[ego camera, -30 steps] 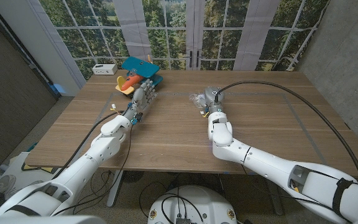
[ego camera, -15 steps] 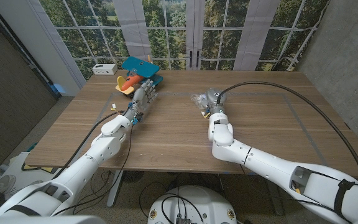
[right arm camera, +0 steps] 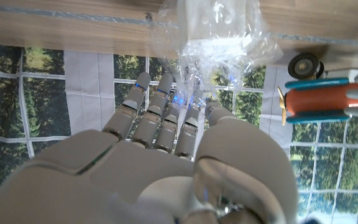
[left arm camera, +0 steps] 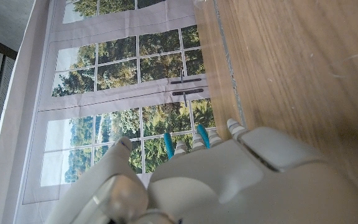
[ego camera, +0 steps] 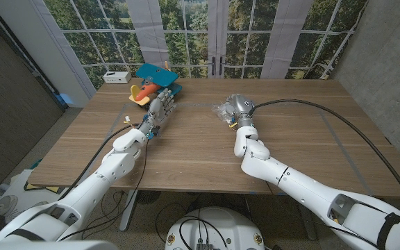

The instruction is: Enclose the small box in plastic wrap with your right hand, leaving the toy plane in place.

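Observation:
The small white box (right arm camera: 219,14) lies on the wooden table under crinkled clear plastic wrap (right arm camera: 219,46). In the head view the wrap (ego camera: 222,110) sits just beyond mid-table. My right hand (ego camera: 239,107) reaches over it; its fingertips (right arm camera: 166,81) and thumb touch a bunched strand of wrap and seem to pinch it. The toy plane (ego camera: 146,89), orange with teal wings, stands at the far left; in the right wrist view the plane (right arm camera: 328,99) is beside the box. My left hand (ego camera: 160,107) lies with its fingers straight, just short of the plane, holding nothing.
A white block (ego camera: 117,76) sits at the table's far left corner. A thick black cable (ego camera: 325,104) arcs over the right half of the table to my right wrist. Windows stand behind the far edge. Bare wood (left arm camera: 291,74) lies beside my left hand (left arm camera: 197,180).
My right hand has risen a little and turned in place, and the cable has swung with it. The left hand and the plane have stayed put.

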Available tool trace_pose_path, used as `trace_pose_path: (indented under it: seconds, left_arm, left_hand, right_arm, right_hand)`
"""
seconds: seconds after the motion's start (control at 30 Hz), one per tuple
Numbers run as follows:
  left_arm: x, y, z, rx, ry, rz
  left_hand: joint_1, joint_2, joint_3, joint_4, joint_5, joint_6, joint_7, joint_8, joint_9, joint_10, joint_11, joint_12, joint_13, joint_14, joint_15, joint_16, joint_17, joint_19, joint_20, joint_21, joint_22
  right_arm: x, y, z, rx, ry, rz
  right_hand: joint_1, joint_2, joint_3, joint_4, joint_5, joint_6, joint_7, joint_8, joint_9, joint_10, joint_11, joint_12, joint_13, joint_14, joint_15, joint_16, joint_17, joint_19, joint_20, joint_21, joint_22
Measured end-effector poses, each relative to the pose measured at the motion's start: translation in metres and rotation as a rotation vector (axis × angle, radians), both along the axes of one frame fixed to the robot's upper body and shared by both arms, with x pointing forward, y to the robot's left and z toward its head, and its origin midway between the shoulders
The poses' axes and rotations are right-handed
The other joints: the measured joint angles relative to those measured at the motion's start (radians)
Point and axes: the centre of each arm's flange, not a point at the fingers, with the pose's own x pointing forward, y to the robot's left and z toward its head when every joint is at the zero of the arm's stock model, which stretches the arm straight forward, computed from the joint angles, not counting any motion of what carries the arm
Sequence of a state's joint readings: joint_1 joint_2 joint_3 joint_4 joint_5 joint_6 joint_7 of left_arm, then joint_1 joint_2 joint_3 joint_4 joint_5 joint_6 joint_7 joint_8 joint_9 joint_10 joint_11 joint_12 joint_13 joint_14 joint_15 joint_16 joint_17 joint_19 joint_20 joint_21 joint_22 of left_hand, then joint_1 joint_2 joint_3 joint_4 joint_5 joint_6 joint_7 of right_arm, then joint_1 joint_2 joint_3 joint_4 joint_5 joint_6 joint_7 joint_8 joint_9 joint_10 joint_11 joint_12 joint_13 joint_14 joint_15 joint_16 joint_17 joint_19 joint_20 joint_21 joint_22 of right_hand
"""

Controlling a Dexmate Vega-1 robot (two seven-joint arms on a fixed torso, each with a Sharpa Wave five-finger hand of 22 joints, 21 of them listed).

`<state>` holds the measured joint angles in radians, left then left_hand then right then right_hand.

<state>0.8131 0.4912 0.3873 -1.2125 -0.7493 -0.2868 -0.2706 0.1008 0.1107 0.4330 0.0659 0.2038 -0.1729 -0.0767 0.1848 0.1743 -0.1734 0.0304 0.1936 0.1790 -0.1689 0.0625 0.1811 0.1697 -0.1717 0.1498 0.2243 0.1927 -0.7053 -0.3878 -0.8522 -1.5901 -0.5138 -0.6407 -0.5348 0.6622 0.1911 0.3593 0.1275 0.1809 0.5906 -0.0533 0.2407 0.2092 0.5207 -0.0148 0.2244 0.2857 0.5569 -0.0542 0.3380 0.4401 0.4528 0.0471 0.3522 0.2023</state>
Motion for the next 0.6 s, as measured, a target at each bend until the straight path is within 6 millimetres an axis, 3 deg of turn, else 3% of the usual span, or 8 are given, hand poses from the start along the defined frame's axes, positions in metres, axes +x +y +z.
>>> trace_pose_path:
  seconds: [0.13, 0.23, 0.33, 0.37, 0.4, 0.53, 0.6]
  left_arm:
    - [-0.001, 0.001, -0.001, -0.001, 0.000, 0.001]
    - [-0.001, 0.002, 0.000, -0.003, -0.001, 0.002]
    - [-0.001, 0.002, 0.000, -0.005, 0.000, 0.002]
    - [-0.003, 0.003, -0.001, -0.003, -0.002, 0.003]
    - [-0.003, 0.004, -0.001, -0.003, -0.002, 0.004]
    - [-0.004, 0.005, -0.001, -0.004, -0.003, 0.004]
    - [-0.005, 0.005, -0.001, -0.005, -0.002, 0.005]
  left_hand:
    - [0.000, 0.000, 0.004, -0.004, 0.000, 0.000, 0.000, 0.000, 0.000, 0.000, 0.000, 0.000, 0.000, 0.000, 0.000, 0.000, 0.000, 0.000, 0.000, 0.000, 0.000]
    - [0.000, 0.000, 0.004, -0.004, 0.000, 0.000, 0.000, 0.000, 0.000, 0.000, 0.000, 0.000, 0.000, 0.000, 0.000, 0.000, 0.000, 0.000, 0.000, 0.000, 0.000]
    - [0.000, 0.000, 0.004, -0.004, 0.000, 0.000, 0.000, 0.000, 0.000, 0.000, 0.000, 0.000, 0.000, 0.000, 0.000, 0.000, 0.000, 0.000, 0.000, 0.000, 0.000]
    - [0.000, 0.000, 0.004, -0.004, 0.000, 0.000, 0.000, 0.000, 0.000, 0.000, 0.000, 0.000, 0.000, 0.000, 0.000, 0.000, 0.000, 0.000, 0.000, 0.000, 0.000]
    - [0.000, 0.000, 0.004, -0.004, 0.000, 0.000, 0.000, 0.000, 0.000, 0.000, 0.000, 0.000, 0.000, 0.000, 0.000, 0.000, 0.000, 0.000, 0.000, 0.000, 0.000]
    - [0.000, 0.000, 0.004, -0.004, 0.000, 0.000, 0.000, 0.000, 0.000, 0.000, 0.000, 0.000, 0.000, 0.000, 0.000, 0.000, 0.000, 0.000, 0.000, 0.000, 0.000]
    - [0.000, 0.000, 0.004, -0.004, 0.000, 0.000, 0.000, 0.000, 0.000, 0.000, 0.000, 0.000, 0.000, 0.000, 0.000, 0.000, 0.000, 0.000, 0.000, 0.000, 0.000]
  right_arm:
    - [0.003, -0.005, 0.000, 0.041, 0.019, 0.068]
    - [0.005, -0.011, 0.001, 0.051, 0.026, 0.093]
    - [0.005, -0.017, 0.007, 0.041, 0.014, 0.084]
    - [0.009, -0.004, 0.002, 0.053, 0.101, 0.200]
    - [0.009, -0.003, 0.004, 0.045, 0.111, 0.210]
    - [0.011, 0.006, 0.004, -0.021, 0.171, 0.244]
    - [0.010, 0.011, 0.007, -0.053, 0.176, 0.250]
  right_hand:
    - [-0.081, -0.008, -0.020, 0.035, 0.000, -0.052, 0.008, -0.032, -0.005, -0.035, 0.033, -0.022, -0.011, -0.060, 0.006, -0.044, -0.026, -0.047, 0.018, -0.006, -0.003]
    - [-0.190, -0.025, -0.050, 0.048, 0.000, -0.141, 0.003, -0.057, -0.010, -0.131, 0.031, -0.042, -0.029, -0.155, 0.009, -0.103, -0.063, -0.126, 0.031, -0.044, -0.009]
    - [-0.314, -0.072, -0.113, 0.042, 0.004, -0.263, 0.005, -0.064, -0.017, -0.247, 0.034, -0.044, -0.052, -0.274, 0.013, -0.146, -0.104, -0.217, 0.053, -0.091, -0.015]
    - [-0.350, -0.087, -0.133, 0.040, 0.007, -0.299, 0.009, -0.064, -0.019, -0.280, 0.035, -0.044, -0.058, -0.310, 0.014, -0.152, -0.115, -0.243, 0.058, -0.105, -0.016]
    - [-0.379, -0.099, -0.151, 0.038, 0.009, -0.331, 0.013, -0.064, -0.019, -0.310, 0.035, -0.044, -0.063, -0.342, 0.015, -0.157, -0.124, -0.264, 0.061, -0.116, -0.016]
    - [-0.435, -0.143, -0.196, 0.022, 0.020, -0.434, 0.023, -0.064, -0.023, -0.409, 0.029, -0.044, -0.075, -0.443, 0.019, -0.157, -0.156, -0.329, 0.063, -0.147, -0.016]
    - [-0.440, -0.148, -0.207, 0.011, 0.027, -0.469, 0.022, -0.064, -0.023, -0.449, 0.022, -0.044, -0.078, -0.488, 0.018, -0.163, -0.173, -0.359, 0.055, -0.156, -0.019]
